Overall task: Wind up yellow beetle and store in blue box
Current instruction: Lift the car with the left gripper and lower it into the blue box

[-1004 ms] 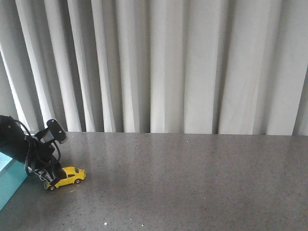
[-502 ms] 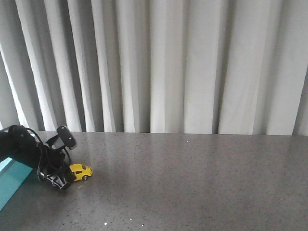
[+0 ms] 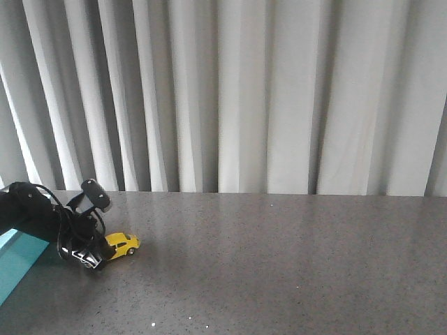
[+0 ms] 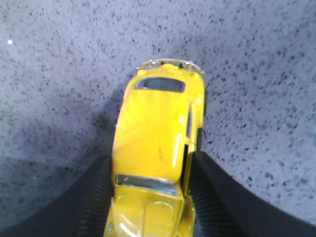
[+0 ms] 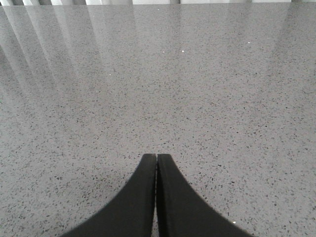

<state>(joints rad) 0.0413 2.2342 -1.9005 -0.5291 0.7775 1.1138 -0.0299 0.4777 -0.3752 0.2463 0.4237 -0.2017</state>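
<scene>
The yellow beetle [image 3: 124, 244] stands on the grey table at the far left, its wheels on the surface. My left gripper [image 3: 103, 252] is shut on its rear half. In the left wrist view the black ribbed fingers [image 4: 96, 197] press both sides of the yellow beetle [image 4: 158, 143]. A corner of the blue box [image 3: 15, 262] shows at the left edge, just left of my left arm. My right gripper [image 5: 156, 160] is shut and empty above bare table, and it is out of the front view.
The grey speckled table [image 3: 279, 265] stretches to the right of the car. A white pleated curtain [image 3: 244, 98] hangs behind the table's far edge.
My left gripper has pushed the yellow beetle away from the box, to the right and toward the curtain, then slightly further right. It keeps its hold on the car.
</scene>
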